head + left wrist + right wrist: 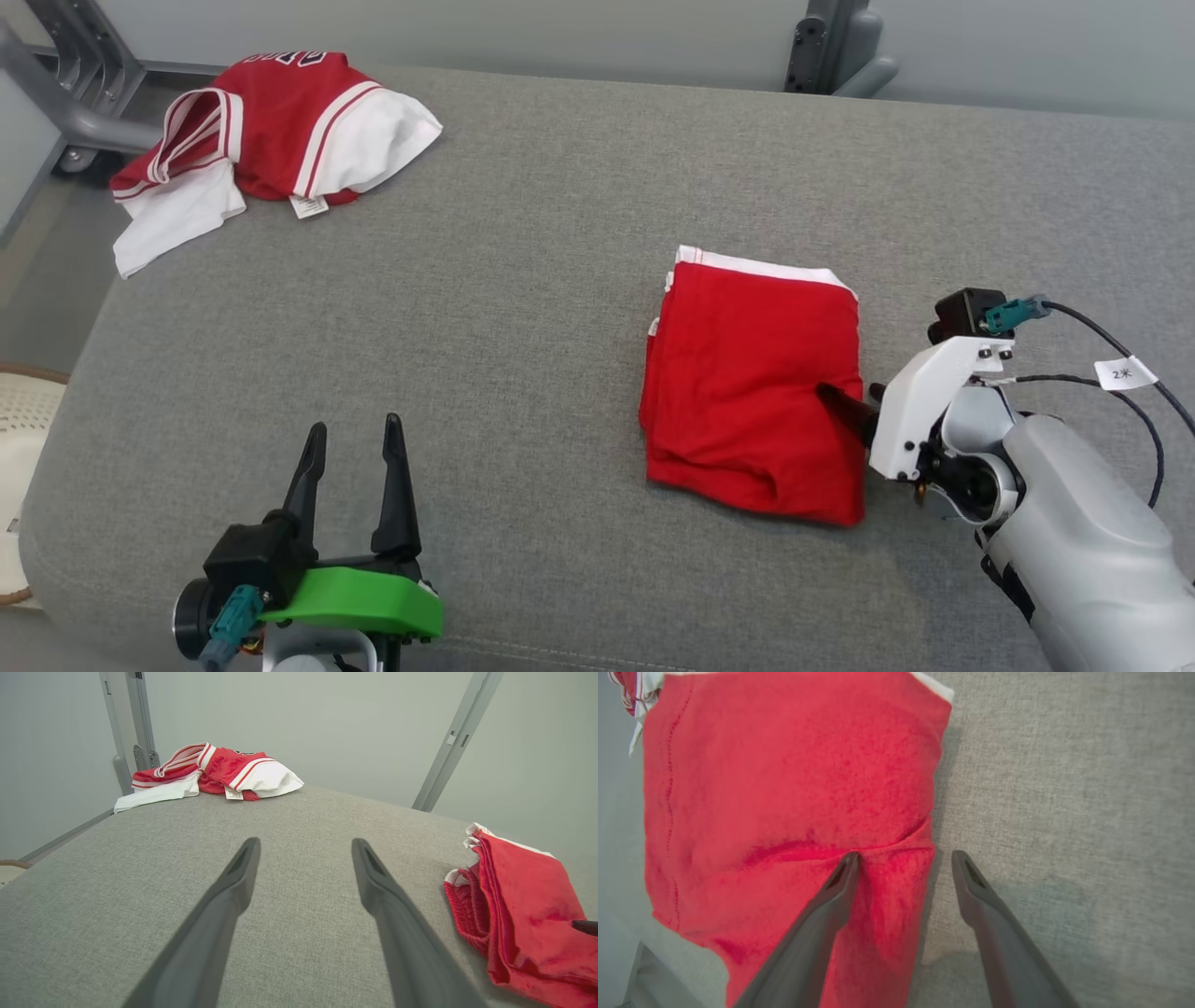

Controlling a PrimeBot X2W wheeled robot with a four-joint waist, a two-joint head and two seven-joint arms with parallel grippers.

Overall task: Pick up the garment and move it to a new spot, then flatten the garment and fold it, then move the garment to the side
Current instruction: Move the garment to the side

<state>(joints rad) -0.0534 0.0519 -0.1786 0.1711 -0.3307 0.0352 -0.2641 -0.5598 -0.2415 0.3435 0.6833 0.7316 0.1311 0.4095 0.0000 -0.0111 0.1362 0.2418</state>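
Nearest the robot, the left gripper (355, 425) hovers over the grey cushion (523, 327) at its front edge, fingers spread wide with nothing between them. Off the cushion's left side sits a pale woven basket (23, 439). To the right, the right gripper (906, 855) is also spread wide and grips nothing. One finger's tip presses into the folded red garment (752, 392) near its right edge, creasing the cloth, and the other lies on bare cushion just beside that edge. The garment rests flat, right of the cushion's middle, white trim showing along its far side. At the far left corner, well apart, a crumpled red-and-white jersey (271, 131) lies before a grey metal frame (84, 121).
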